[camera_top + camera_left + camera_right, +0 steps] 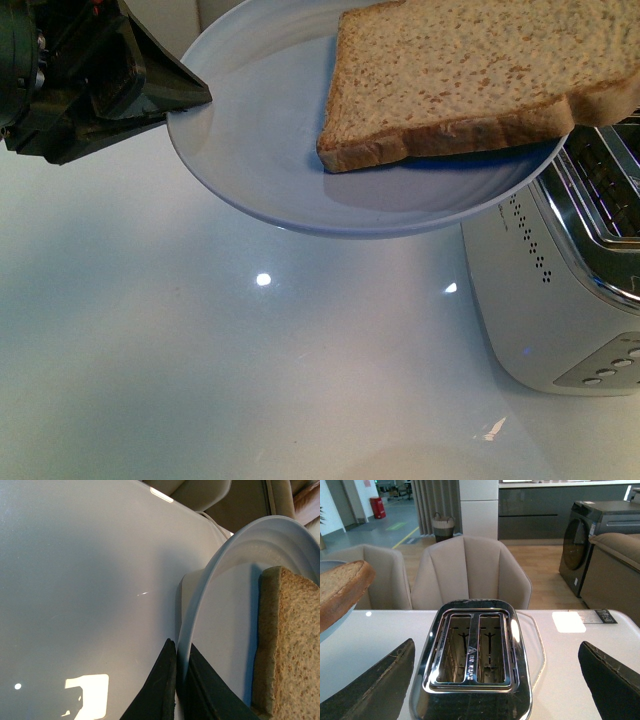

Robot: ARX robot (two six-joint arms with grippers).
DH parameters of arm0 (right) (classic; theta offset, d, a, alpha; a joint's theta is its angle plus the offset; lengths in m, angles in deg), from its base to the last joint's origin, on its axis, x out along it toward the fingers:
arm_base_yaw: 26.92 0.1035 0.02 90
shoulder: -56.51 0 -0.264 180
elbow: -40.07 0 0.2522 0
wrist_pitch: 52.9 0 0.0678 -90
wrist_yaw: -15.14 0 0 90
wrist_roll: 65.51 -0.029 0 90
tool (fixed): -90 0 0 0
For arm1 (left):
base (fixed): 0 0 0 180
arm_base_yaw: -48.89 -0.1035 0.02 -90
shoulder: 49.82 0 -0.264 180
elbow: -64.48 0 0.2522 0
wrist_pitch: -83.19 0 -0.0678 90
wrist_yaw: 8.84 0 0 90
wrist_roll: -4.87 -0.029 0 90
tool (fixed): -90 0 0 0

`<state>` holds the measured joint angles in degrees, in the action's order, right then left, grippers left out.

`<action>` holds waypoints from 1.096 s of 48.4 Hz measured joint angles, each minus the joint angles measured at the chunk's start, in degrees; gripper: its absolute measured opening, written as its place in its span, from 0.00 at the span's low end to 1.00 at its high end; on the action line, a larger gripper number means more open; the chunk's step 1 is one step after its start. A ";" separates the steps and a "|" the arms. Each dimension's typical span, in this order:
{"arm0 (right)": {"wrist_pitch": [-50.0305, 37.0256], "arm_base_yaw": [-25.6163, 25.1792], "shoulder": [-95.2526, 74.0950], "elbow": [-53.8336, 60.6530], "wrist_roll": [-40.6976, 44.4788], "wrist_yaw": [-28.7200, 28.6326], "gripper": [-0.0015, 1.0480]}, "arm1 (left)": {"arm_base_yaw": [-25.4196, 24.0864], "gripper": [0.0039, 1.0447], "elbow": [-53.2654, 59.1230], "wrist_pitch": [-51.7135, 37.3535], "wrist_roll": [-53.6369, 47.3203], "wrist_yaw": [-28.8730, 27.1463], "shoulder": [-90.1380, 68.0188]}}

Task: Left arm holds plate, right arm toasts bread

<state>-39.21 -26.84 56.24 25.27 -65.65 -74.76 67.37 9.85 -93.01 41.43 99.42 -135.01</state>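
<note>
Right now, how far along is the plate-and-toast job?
Done: the left gripper is shut on the rim of the plate, which is held aloft with the bread lying on it. In hand: the right gripper points at the toaster, open and empty. Left: picking up the slice and dropping it in. Both slots are empty.

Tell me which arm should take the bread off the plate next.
Right, most likely. The left gripper is shut on the rim of the plate, holding it off the table. The right gripper is open and empty above the toaster, with the bread close by.
</note>
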 joint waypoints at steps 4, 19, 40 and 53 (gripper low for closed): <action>0.00 0.00 0.00 0.00 0.02 0.00 0.92 | 0.00 0.03 0.00 0.00 0.02 0.00 0.00; 0.00 0.00 0.00 0.00 0.02 0.00 0.92 | 0.00 0.03 0.00 0.00 0.15 -0.04 0.00; 6.82 -0.48 -23.50 -9.51 -3.87 5.55 0.92 | 0.04 0.03 -0.07 -0.02 0.20 -0.04 0.04; -3.93 4.07 -39.47 -17.59 -13.57 4.74 0.92 | 0.04 0.03 -0.04 -0.02 0.20 -0.07 0.04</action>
<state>-43.15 -22.78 16.77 7.68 -79.23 -70.02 67.42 9.81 -93.03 41.62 99.35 -134.97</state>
